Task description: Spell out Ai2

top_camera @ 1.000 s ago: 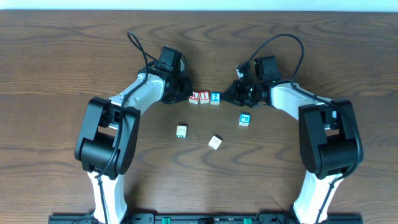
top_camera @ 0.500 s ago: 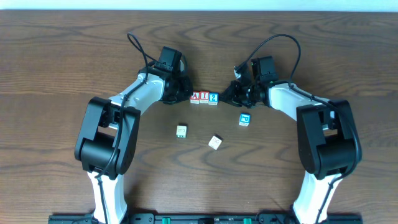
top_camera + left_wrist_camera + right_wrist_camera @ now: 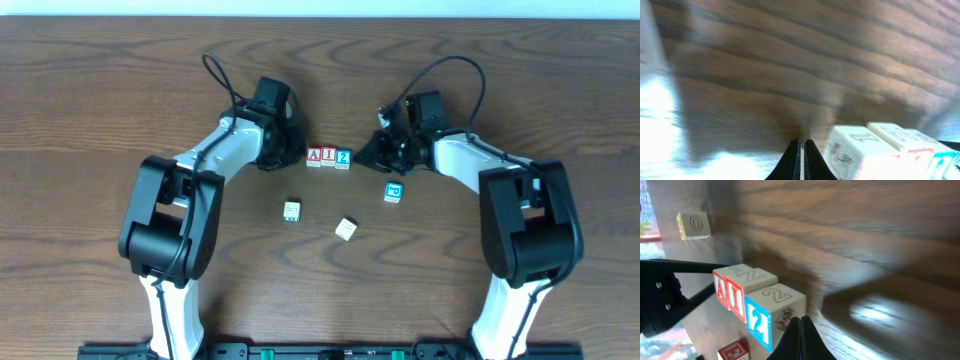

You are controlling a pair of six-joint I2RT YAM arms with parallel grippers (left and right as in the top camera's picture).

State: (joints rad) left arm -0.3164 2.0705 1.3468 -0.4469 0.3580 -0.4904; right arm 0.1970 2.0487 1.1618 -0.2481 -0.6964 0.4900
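The A cube (image 3: 314, 156), I cube (image 3: 328, 156) and 2 cube (image 3: 343, 157) are set touching in a row from 9 to 3 o'clock, flanked by the left tool (image 3: 802, 157) and right tool (image 3: 800, 332), both closed empty.

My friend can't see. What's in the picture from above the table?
Three cubes, a red A, a red I and a blue 2, sit in a row on a wooden table, spelling AI2. The left gripper and right gripper are at either end, and three other cubes lie apart.
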